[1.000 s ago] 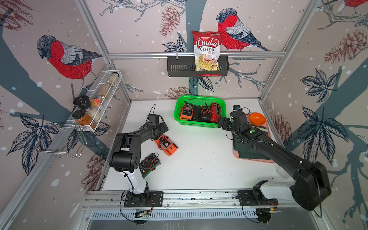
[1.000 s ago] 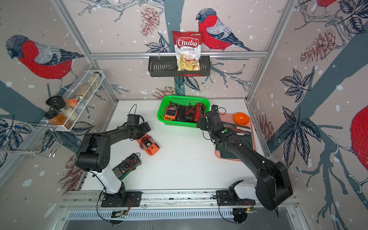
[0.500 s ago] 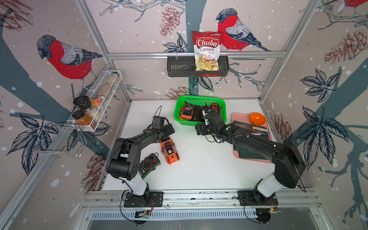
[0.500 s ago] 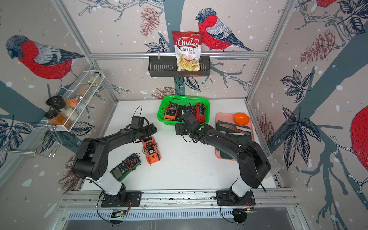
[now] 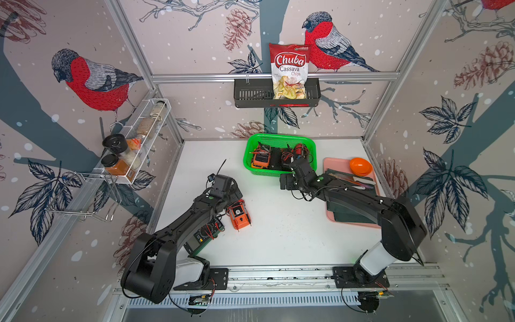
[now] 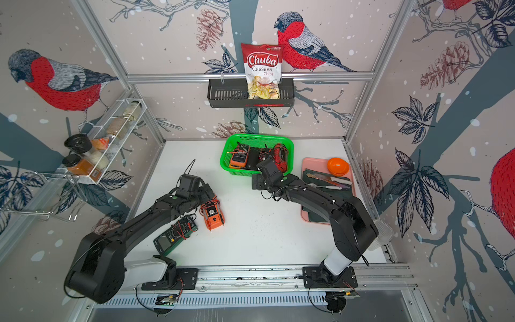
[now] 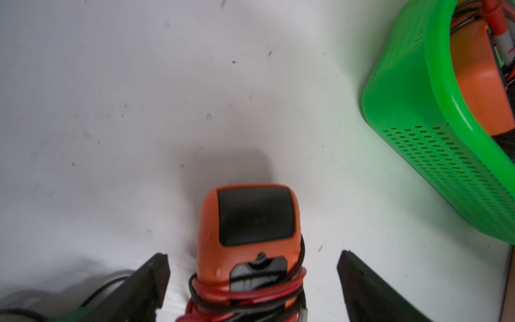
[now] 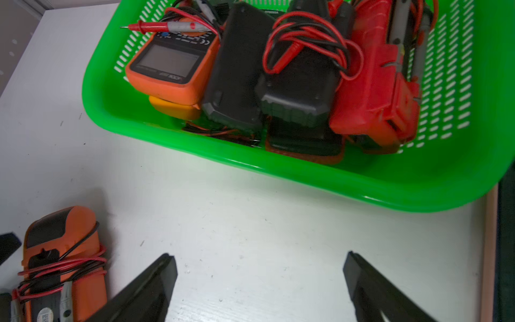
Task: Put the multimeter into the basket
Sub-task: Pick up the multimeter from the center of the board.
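An orange multimeter [image 5: 239, 214] [image 6: 213, 215] wrapped in red and black leads lies on the white table. My left gripper [image 5: 234, 193] [image 7: 252, 259] is open and straddles its end [image 7: 250, 223], with a gap on each side. A dark green multimeter [image 5: 207, 232] [image 6: 174, 232] lies beside my left arm. The green basket [image 5: 278, 137] [image 6: 259, 136] [image 8: 278, 170] at the back holds several multimeters. My right gripper [image 5: 284, 181] [image 8: 259, 259] is open over bare table just in front of the basket, with nothing between its fingers.
A pink tray [image 5: 331, 163] with an orange bowl [image 5: 361, 166] and utensils sits right of the basket, under my right arm. A black wall rack [image 5: 250, 96] holds a chips bag [image 5: 289, 72]. A white wire rack [image 5: 139, 139] with spice jars hangs on the left wall.
My right gripper swung from the basket's right side to the table in front of it. My left gripper moved over the orange multimeter, which turned lengthwise.
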Robot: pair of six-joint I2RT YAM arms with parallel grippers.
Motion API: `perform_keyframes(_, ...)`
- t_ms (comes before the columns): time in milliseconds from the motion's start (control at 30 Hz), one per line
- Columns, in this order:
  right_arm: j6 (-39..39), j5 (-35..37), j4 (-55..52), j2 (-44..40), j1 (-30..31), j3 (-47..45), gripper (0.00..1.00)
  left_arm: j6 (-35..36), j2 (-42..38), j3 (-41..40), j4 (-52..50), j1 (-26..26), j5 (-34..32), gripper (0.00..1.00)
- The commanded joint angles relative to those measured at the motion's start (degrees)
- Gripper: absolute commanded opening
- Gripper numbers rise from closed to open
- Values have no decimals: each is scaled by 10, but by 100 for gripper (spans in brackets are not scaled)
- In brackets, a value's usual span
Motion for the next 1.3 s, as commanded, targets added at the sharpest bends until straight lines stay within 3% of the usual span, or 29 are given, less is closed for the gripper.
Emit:
perform_keyframes(0,27,-31,39,-16,-24,-22,99,-63,-14,-8,-34,-36,-41,98)
perform_keyframes(400,37,-41,70,-43,-49,-64,99,-107,18,-15,-61,-122,-61,98)
perform_keyframes(1033,32,-48,83,-41,-57,-67,99,-48,180,10,-38,-127,-74,97)
perform_keyframes(1133,34,-46,80,-38,-61,-64,99,-37,197,13,-29,-127,-73,87)
perform_keyframes(1267,45,-37,72,-50,-71,-69,99,-28,191,16,-24,-129,-80,59)
